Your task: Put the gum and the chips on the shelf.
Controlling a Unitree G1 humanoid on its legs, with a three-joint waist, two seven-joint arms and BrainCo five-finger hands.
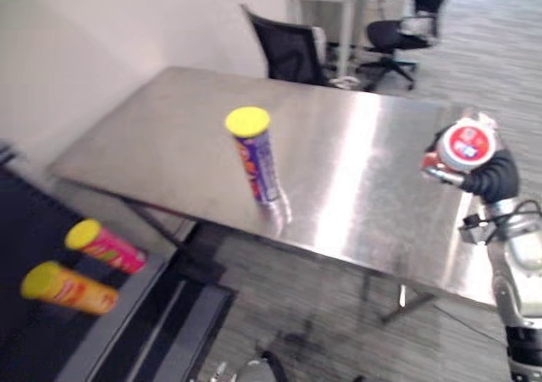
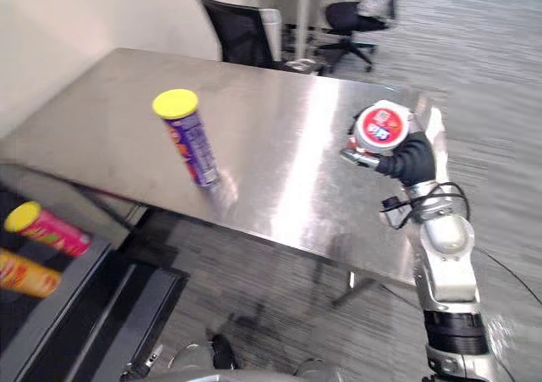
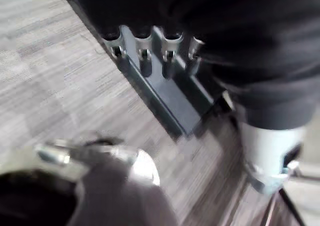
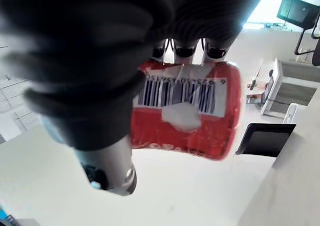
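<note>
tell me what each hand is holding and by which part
The right hand has its fingers curled round the side of the red gum tub. The left hand holds nothing.

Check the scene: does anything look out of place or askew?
The pink chip can and the orange chip can stand upright on the dark shelf, while the purple chip can stands on the steel table. Nothing looks spilled.

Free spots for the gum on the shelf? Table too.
Shelf: bare board beyond the pink can and nearer than the orange can; tight between them. Table: bare steel all round the purple can, up to the right hand holding the gum.
</note>
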